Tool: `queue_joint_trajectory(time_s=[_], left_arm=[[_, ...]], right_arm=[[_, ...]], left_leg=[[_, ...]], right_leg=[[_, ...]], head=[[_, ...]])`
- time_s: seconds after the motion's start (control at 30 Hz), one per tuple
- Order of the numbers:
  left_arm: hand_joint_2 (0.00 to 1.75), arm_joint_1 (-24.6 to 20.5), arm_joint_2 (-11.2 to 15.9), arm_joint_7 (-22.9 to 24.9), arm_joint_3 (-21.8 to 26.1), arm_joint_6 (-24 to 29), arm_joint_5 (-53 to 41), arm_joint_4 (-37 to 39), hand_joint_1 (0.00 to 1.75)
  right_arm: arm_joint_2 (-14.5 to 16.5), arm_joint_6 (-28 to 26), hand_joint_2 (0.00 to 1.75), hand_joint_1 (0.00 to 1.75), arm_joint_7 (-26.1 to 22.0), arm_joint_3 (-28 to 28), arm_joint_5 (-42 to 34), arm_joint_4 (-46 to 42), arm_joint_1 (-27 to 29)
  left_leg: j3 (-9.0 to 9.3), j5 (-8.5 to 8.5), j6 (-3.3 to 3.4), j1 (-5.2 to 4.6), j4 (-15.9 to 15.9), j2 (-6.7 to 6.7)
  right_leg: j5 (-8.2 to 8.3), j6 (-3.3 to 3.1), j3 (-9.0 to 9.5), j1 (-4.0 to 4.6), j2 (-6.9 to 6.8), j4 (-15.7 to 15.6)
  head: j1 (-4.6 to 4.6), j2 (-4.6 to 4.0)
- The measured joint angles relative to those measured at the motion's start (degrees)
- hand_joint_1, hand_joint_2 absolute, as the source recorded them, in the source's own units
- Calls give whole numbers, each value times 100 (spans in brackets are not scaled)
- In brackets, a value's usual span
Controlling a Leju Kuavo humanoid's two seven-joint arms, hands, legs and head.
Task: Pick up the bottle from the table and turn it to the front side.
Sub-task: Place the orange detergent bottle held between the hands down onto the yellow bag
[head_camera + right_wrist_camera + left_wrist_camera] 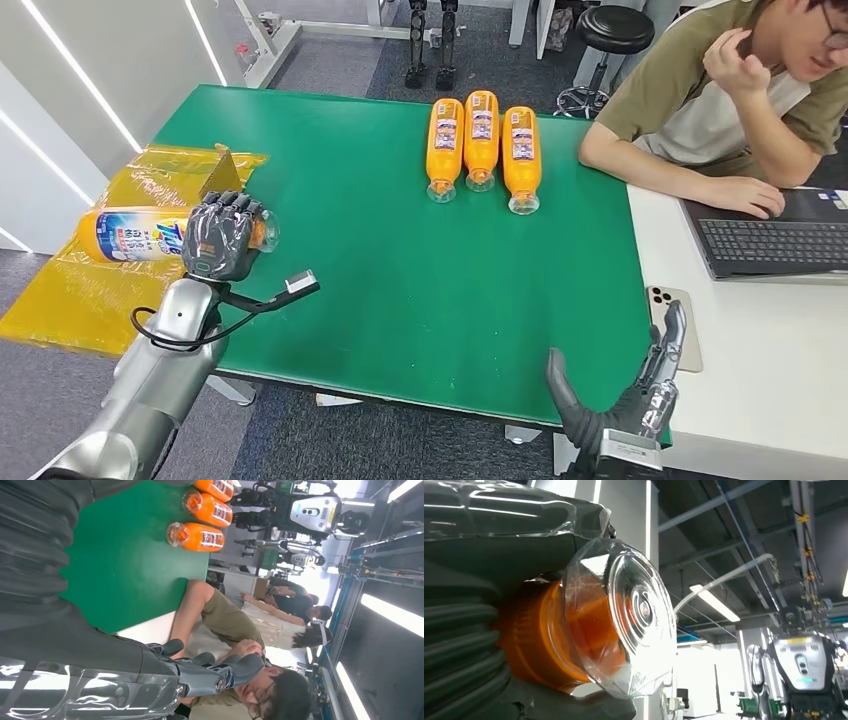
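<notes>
left hand (pixel 222 238): wrapped around orange plastic bottle with blue-white label (pixel 140 236), lying sideways at green bench (pixel 400 280) left edge
right hand (pixel 628 395): fingers spread, holds nothing, near bench edge

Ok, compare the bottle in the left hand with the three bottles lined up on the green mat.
The held bottle is gripped by the left hand over the yellow bag on the table; the three bottles lie untouched on the green mat. The held one shows a blue and white label and lies crosswise; the three show small pale labels and lie side by side, clear caps toward the robot. All are orange.
</notes>
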Motion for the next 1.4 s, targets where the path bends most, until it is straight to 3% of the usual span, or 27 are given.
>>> queue_joint_trajectory(time_s=[0.17, 0.3, 0.4, 0.67, 1.0, 1.13, 1.4], left_arm=[[175, -522, 143, 283, -248, -220, -197, 795, 175], [175, -1116, 260, 179, -858, -992, -229, 1629, 175], [175, -1317, 276, 129, -1213, -1562, -217, 2056, 175], [175, -1213, 161, 61, -1550, -2168, -141, 2669, 175], [175, -1025, 74, 138, -1570, -1916, -20, 2824, 175], [175, -976, 48, 239, -1562, -1792, 86, 2853, 3], [175, -890, -18, 376, -1358, -1427, 259, 2875, 0]], right_arm=[[20, 1, 175, 0, -2, -4, 17, -117, 9], [25, 2, 175, 0, -2, -1, 66, -157, 0], [31, 2, 175, 0, -2, -1, 114, -158, -13], [46, 2, 175, 0, -3, 0, 185, -200, -20], [53, 4, 175, 0, -4, 28, 83, -239, -28], [53, 4, 175, 0, -4, 28, 71, -222, -33], [43, 4, 175, 0, -2, 37, -40, -97, -107]], left_leg=[[-2, 1, 0, 0, 1, -1], [-1, 3, -3, 0, 0, -1], [0, 3, -4, 0, 0, 5], [-7, 1, -6, 0, -1, 2], [-3, 1, -7, -1, -2, -2], [-3, 2, -7, -1, -2, -7], [2, 2, -7, -1, -3, -11]], right_leg=[[0, 0, -2, 0, -2, 0], [5, -7, 0, 0, -1, 2], [7, -10, -2, 0, 2, 4], [5, -14, -9, 0, 1, 4], [3, -11, -2, -1, -3, 6], [3, -12, 0, -1, -10, 8], [3, -12, 4, -1, -12, 9]], head=[[1, 0], [0, 0], [1, 0], [1, 0], [1, 0], [1, 0], [1, 0]])
